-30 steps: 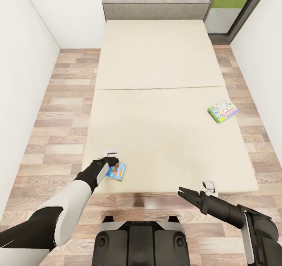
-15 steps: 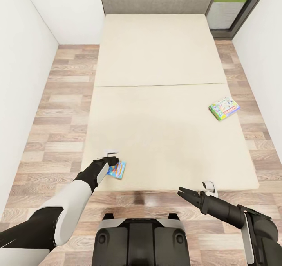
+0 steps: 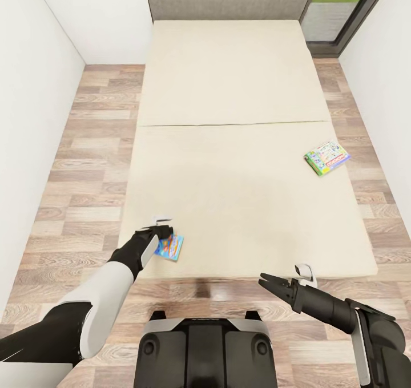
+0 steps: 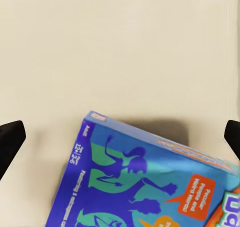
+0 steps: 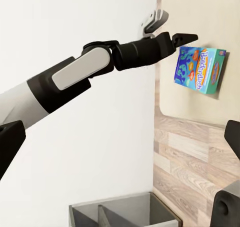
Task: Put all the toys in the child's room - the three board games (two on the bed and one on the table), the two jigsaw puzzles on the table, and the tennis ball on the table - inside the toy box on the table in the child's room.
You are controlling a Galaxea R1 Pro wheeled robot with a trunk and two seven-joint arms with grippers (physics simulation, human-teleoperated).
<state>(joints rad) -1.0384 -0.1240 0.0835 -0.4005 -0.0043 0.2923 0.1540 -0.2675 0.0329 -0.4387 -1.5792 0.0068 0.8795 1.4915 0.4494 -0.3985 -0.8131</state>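
My left claw (image 3: 164,231) hangs wide open, empty, over the blue board game (image 3: 169,247) at the bed's (image 3: 228,91) near corner; my right claw (image 3: 266,281) gapes empty beside the bed; the green board game (image 3: 326,158) lies near its far-right edge

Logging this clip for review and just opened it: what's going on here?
The robot faces the foot of a bed. Its left gripper is open, poised over the blue board game near the bed's near corner, not grasping it. A second board game lies by the bed's right edge. The right gripper hangs open and empty over the floor.
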